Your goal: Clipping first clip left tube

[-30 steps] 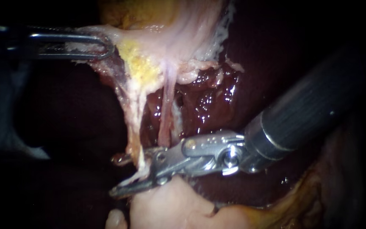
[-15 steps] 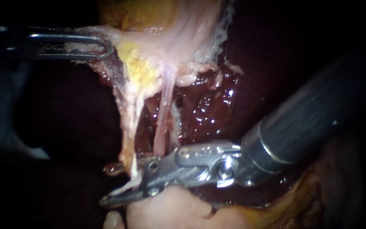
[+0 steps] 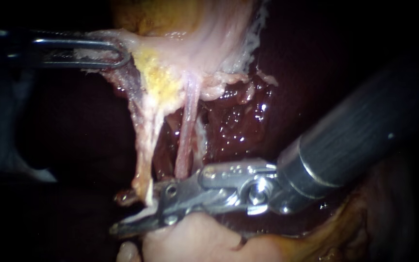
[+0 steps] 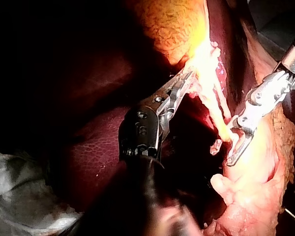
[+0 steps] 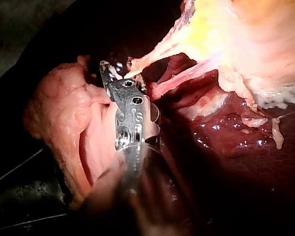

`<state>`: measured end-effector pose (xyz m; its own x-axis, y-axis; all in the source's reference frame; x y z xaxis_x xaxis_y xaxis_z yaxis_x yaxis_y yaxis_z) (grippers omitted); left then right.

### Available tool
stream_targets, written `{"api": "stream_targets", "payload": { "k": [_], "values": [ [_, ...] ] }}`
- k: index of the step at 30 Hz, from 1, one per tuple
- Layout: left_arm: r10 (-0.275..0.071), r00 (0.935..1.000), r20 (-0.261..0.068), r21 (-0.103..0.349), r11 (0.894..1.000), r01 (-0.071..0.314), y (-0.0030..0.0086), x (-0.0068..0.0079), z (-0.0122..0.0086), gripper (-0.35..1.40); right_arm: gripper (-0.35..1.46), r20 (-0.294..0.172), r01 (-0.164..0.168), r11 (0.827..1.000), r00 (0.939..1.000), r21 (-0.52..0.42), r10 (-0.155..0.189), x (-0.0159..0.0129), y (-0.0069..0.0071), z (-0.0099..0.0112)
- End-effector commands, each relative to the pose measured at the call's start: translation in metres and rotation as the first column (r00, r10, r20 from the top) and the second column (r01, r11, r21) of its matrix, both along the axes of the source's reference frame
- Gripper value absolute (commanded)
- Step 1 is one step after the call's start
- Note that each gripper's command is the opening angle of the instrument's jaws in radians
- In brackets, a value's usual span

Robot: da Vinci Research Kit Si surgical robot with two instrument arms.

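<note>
Right instrument (image 3: 120, 213), bright steel jaws on a dark ribbed shaft: jaws spread, with a clear gap between them. The left tube (image 3: 144, 145), a pale cream stringy strand, hangs down from the gallbladder and passes through that gap. The nearer jaw lies in front of the strand, and the tip of the far jaw shows just beyond it. Cannot tell whether either jaw presses on the strand.

A second, pinker tube (image 3: 185, 140) runs beside the left tube on the shaft side of the jaws and ends just above the steel hinge. The wet, dark red liver (image 3: 241, 121) lies behind both strands. A pale pink smooth lump of tissue (image 3: 195, 240) sits directly under the jaws and touches them.

Left instrument (image 3: 115, 52), thin looped steel jaws: pressed together on a fold at the edge of the pale pink stringy gallbladder (image 3: 209, 34). A yellow grainy fat patch (image 3: 158, 80) lies just beyond its tip.

Right wrist view: the right instrument (image 5: 110, 73) has the cream strand (image 5: 157, 51) at its tip, leading away ahead of it.

Left wrist view: the left instrument (image 4: 184, 81) grips bright pale tissue. The right instrument (image 4: 235, 142) is near, beside it, with its jaws at the strand's far end.
</note>
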<state>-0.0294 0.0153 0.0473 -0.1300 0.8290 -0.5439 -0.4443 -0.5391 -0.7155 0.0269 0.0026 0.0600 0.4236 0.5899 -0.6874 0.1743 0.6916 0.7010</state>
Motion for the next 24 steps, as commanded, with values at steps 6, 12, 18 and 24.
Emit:
{"api": "stream_targets", "payload": {
  "k": [6,12,18,24],
  "values": [
    [0.0,1.0,0.0,0.0,1.0,0.0,0.0,0.0,0.0,-0.35,-0.16,0.019,-0.014,0.999,0.9997,0.037,0.013,-0.0004,0.0002,-0.0003],
    [0.0,1.0,0.0,0.0,1.0,0.0,0.0,0.0,0.0,-0.35,-0.35,0.044,-0.029,0.995,0.9987,0.095,0.025,-0.0008,0.0001,-0.0002],
    [0.0,1.0,0.0,0.0,1.0,0.0,0.0001,0.0001,0.0001,-0.35,-0.35,0.059,-0.034,0.993,0.9979,0.112,0.027,-0.0013,0.0002,0.0001],
    [-0.001,1.0,0.003,-0.001,1.0,0.001,0.0001,0.0001,0.0001,-0.35,-0.35,0.059,-0.033,0.993,0.9979,0.112,0.027,-0.0014,0.0002,0.0001]
  ]
}}
